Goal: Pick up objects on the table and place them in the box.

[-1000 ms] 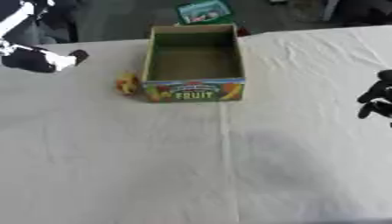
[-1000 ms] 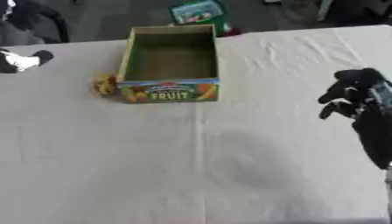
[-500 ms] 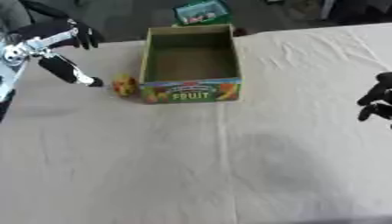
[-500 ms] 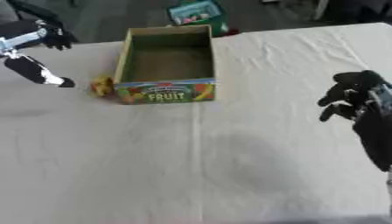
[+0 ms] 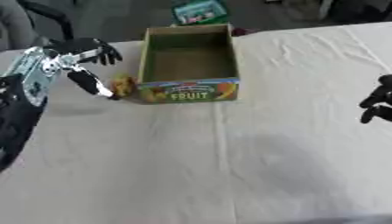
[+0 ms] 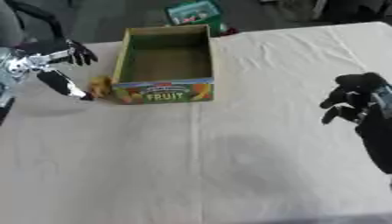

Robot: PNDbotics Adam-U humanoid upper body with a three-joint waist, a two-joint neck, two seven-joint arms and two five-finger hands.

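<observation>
Left eye view: box [image 5: 188, 90] reads "FRUIT".

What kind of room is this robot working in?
Probably a lab or test room, not a home: a table draped in a wrinkled cream cloth, one cardboard fruit box as the target, and bare grey floor beyond the table.

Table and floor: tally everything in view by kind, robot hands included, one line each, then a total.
Cardboard fruit box: 1, open, nothing visible inside
Small yellow object beside the box's left wall: 1
Green open box on the floor beyond the table: 1
White tablecloth: 1
Robot hands: 2, left robot hand by the yellow object, right robot hand at the right
Total: 6
</observation>
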